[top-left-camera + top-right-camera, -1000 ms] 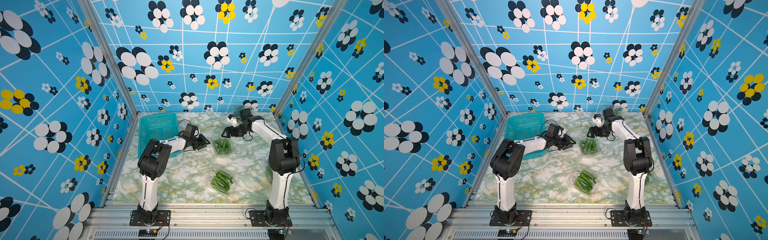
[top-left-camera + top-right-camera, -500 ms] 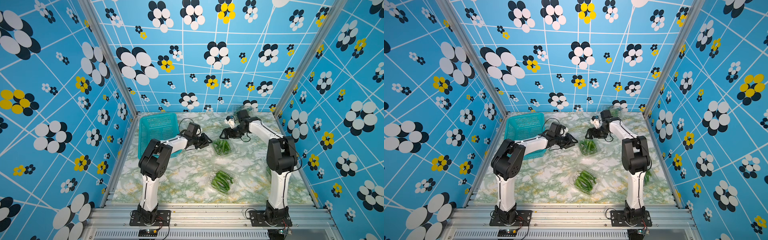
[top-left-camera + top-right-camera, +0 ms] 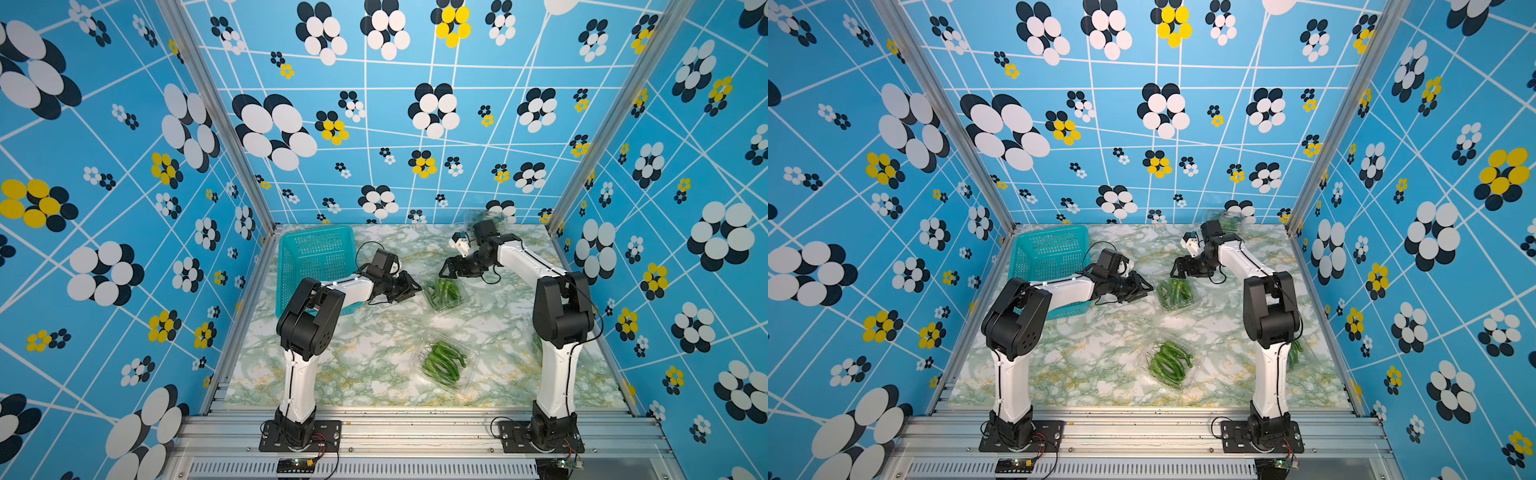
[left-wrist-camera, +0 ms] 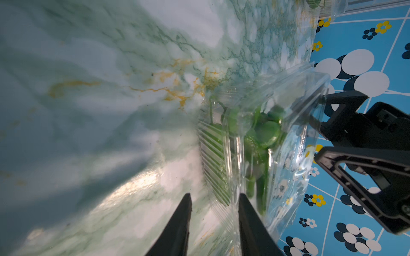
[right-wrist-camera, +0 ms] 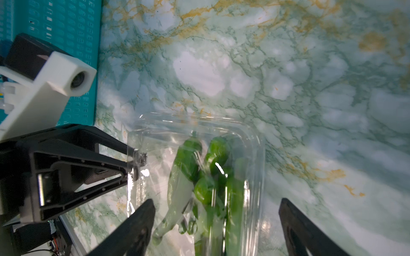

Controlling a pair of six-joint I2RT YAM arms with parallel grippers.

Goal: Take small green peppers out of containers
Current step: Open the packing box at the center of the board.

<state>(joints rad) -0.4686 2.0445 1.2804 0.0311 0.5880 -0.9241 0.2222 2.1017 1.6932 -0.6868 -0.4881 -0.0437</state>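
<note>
**Fig.** L gripper (image 3: 417, 286), jaws narrow, is pinching the rim of the mid-table clear container (image 3: 457, 302). R gripper (image 3: 446, 270) is hovering over it w/ jaws spread wide. Small green peppers (image 3: 442, 289) are lying inside this container.

Bright, even top views, blurry wrist views, tabletop (image 4: 137, 184) glare, edges perhaps warped
</note>
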